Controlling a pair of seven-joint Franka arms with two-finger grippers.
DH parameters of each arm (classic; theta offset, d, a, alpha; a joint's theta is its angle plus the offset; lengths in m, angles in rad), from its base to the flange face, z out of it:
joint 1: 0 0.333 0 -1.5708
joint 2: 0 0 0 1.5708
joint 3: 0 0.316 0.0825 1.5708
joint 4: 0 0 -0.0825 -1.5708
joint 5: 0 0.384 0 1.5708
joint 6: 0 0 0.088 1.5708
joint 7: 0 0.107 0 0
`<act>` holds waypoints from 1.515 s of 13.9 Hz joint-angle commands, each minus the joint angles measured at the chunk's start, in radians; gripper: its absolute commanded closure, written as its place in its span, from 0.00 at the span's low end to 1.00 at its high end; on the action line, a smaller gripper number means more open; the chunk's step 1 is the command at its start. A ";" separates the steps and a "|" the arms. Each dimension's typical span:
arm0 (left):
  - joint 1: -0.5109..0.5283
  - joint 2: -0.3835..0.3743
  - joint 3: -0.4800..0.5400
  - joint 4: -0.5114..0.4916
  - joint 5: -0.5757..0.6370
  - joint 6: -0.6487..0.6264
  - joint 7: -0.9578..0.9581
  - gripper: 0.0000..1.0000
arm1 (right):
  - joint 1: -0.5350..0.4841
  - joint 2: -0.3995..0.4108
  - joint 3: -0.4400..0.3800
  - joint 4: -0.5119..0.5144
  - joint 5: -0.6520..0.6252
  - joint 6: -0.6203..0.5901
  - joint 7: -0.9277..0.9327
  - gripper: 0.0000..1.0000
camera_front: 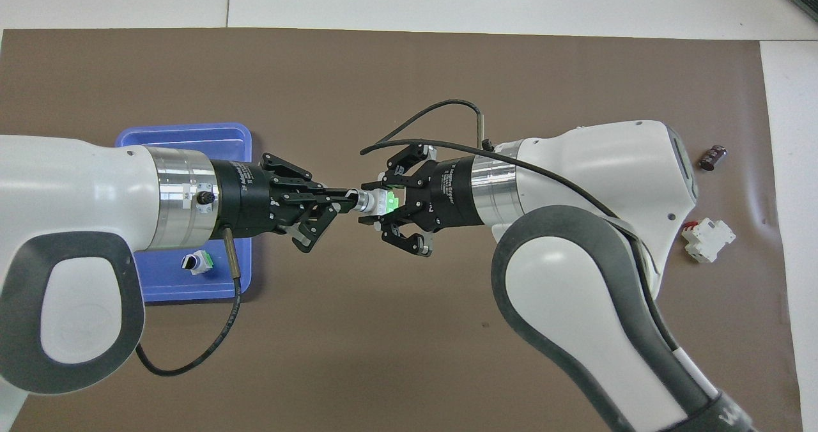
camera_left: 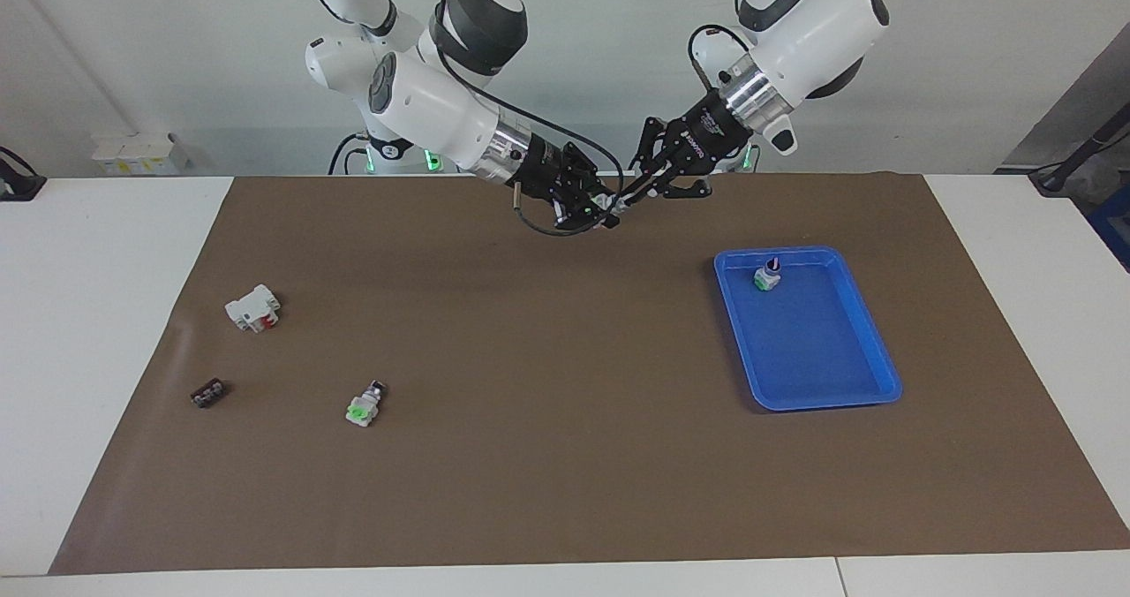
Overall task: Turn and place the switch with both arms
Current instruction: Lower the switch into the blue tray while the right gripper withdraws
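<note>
We pinch the switch (camera_front: 382, 202) in our right end effector (camera_front: 391, 203) while our left end effector (camera_front: 342, 203) grips its knob end to take it over; placing in the blue tray (camera_left: 870, 341), where one already sits, remains.

Both arms are glossy white shells with dark grey bands at the joints, and each wrist ends in a brushed silver collar. The left hand (camera_front: 332, 203) and the right hand (camera_front: 391, 209) are black claw-like linkages on black cylinders printed with small white lettering. A black cable loops from each wrist, and green lights glow at the bases.
</note>
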 commanded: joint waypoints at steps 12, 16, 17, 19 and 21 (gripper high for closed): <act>0.009 -0.011 -0.010 -0.012 0.024 0.054 0.013 1.00 | 0.014 -0.050 0.015 -0.029 -0.087 -0.052 -0.005 0.00; 0.010 -0.043 -0.007 -0.073 0.027 0.052 0.080 1.00 | 0.008 -0.067 0.013 -0.029 -0.109 -0.065 -0.007 0.00; 0.010 -0.048 -0.007 -0.085 0.027 0.049 0.108 1.00 | 0.008 -0.068 0.012 -0.029 -0.124 -0.070 -0.007 0.00; 0.015 -0.064 -0.005 -0.117 0.042 0.044 0.184 1.00 | 0.006 -0.091 0.012 -0.029 -0.179 -0.078 -0.007 0.00; 0.047 -0.087 -0.005 -0.163 0.048 0.050 0.230 1.00 | 0.004 -0.114 0.010 -0.030 -0.250 -0.110 -0.047 0.00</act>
